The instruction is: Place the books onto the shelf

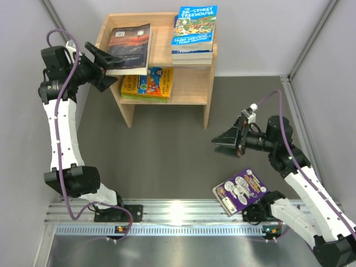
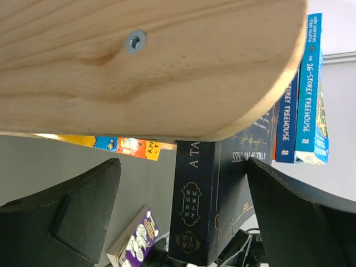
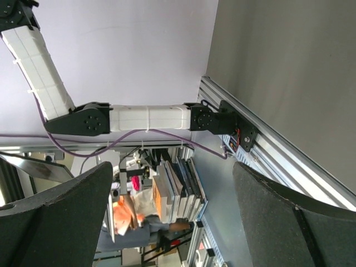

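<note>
Obs., near to far, positions taken from the shelf [image 1: 192, 83].

- Purple book [image 1: 242, 191]: flat on the table [image 1: 167, 161], cover up, well in front of the shelf and off to its right, close to the right arm's base. Nothing is touching it.
- Right end effector [image 1: 223, 143]: hangs above the table between the purple book and the shelf's right front corner. Fingers are spread wide with nothing between them, and the wrist view confirms an empty gap.
- Shelf, lower tier: a small flat pile of yellow books [image 1: 149, 82] with orange and green on the covers sits at the left end. The right part of the tier is bare wood.
- Left end effector [image 1: 111, 71]: at the shelf's left side, level with the top tier, just past the side rail [image 2: 139, 67]. Its fingers [image 2: 83, 214] stand far apart and are not clamped on anything. From the wrist view the dark book [image 1: 133, 47] lies in line between them. Cannot tell whether either pad touches it.
- Shelf, top tier, left: the dark book lies flat, its near edge sticking out a little past the tier's front.
- Shelf, top tier, right: a flat stack of blue books [image 1: 193, 30], the top cover reading "The 26-Storey Treehouse", apart from the dark book.
</note>
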Robot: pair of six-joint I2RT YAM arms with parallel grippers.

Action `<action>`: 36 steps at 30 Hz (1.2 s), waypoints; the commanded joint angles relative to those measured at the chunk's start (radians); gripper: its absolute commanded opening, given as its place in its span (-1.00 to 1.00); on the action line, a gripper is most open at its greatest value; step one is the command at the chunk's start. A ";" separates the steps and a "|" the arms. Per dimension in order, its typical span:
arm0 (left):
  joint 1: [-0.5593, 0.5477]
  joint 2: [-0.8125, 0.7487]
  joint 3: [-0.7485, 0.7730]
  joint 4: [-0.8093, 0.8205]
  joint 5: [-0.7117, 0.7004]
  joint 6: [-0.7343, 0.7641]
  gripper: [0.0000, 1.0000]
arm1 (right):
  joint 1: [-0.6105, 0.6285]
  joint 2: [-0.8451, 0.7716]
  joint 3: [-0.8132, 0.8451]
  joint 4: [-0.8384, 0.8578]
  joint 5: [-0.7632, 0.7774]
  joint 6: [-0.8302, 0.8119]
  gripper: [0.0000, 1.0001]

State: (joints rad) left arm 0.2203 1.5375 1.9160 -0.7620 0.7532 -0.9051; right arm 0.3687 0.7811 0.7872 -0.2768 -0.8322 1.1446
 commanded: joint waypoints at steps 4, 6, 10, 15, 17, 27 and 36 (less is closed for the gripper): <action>0.013 0.020 0.124 -0.161 -0.174 0.109 0.98 | -0.024 -0.029 0.026 0.048 -0.004 0.009 0.76; 0.011 0.006 0.146 -0.171 -0.220 0.133 0.98 | -0.027 -0.032 0.026 0.047 -0.002 0.007 0.76; 0.011 -0.046 0.178 -0.212 -0.381 0.199 0.98 | -0.033 -0.029 0.037 0.041 0.001 -0.017 0.76; 0.011 -0.164 0.152 -0.235 -0.578 0.261 0.98 | -0.034 0.012 0.116 -0.111 0.062 -0.162 0.76; 0.011 -0.227 0.117 -0.224 -0.658 0.282 0.98 | -0.033 0.050 0.161 -0.241 0.111 -0.232 0.76; 0.010 -0.526 -0.305 -0.163 -0.591 0.299 0.98 | -0.037 0.176 0.347 -0.794 0.740 -0.462 0.78; -0.087 -0.688 -0.646 -0.177 -0.456 0.324 0.98 | -0.047 0.239 -0.003 -0.751 0.684 -0.379 0.71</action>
State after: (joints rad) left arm 0.1661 0.8719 1.3174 -0.9630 0.2169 -0.6025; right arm 0.3294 0.9977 0.8860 -1.0180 -0.1265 0.7376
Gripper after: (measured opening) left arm 0.991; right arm 0.866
